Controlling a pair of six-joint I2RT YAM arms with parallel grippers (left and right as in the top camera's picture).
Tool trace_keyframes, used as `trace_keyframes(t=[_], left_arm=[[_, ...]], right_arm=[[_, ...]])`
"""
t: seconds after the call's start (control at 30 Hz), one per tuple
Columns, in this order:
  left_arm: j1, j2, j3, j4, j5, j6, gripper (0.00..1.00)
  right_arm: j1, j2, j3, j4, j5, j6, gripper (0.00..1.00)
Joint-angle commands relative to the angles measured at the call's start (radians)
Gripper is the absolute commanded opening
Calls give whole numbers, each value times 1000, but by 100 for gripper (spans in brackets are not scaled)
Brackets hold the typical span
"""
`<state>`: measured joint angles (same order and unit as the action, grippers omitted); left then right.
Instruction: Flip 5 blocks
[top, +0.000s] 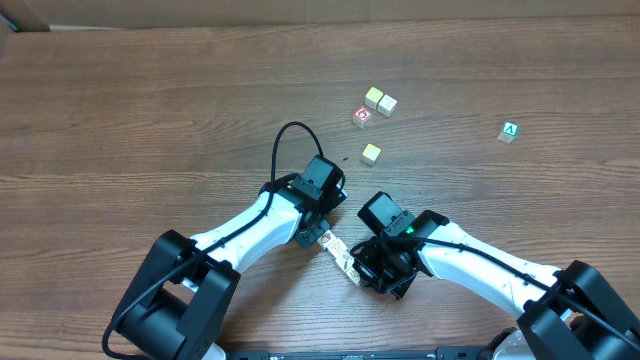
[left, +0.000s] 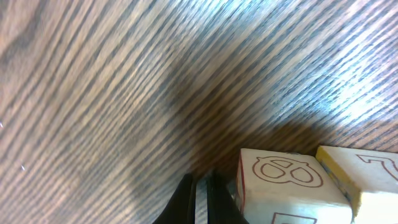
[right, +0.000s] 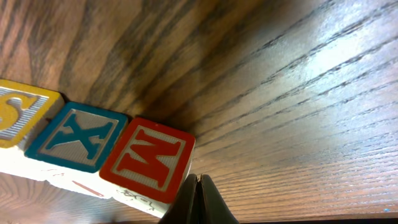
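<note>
We're bracing row of blocks end-to-end, mid-front of counter. Left gripper and right gripper both fully closed, holding nothing, tips sitting at row ends. Next, prob: rolling whole row over w/ even squeeze.

Dark brown wood-grain table fills view; pale tan strip along far edge; bright glare on grain.
</note>
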<state>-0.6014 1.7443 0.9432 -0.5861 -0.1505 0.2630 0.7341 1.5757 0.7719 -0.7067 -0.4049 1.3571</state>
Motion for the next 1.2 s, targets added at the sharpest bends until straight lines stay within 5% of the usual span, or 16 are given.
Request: trace_keyframes(t=[0.0,0.67,1.17], left_arm=[[-7,34,-24,9,64,106,4],[-7,34,-24,15,65,301,4],[-7,34,-24,14,65,310,4]], right_arm=[[8,-2,13,26,-8,5,4],[8,-2,13,45,-8,31,4],[53,-2,13,86,-1,118,4]])
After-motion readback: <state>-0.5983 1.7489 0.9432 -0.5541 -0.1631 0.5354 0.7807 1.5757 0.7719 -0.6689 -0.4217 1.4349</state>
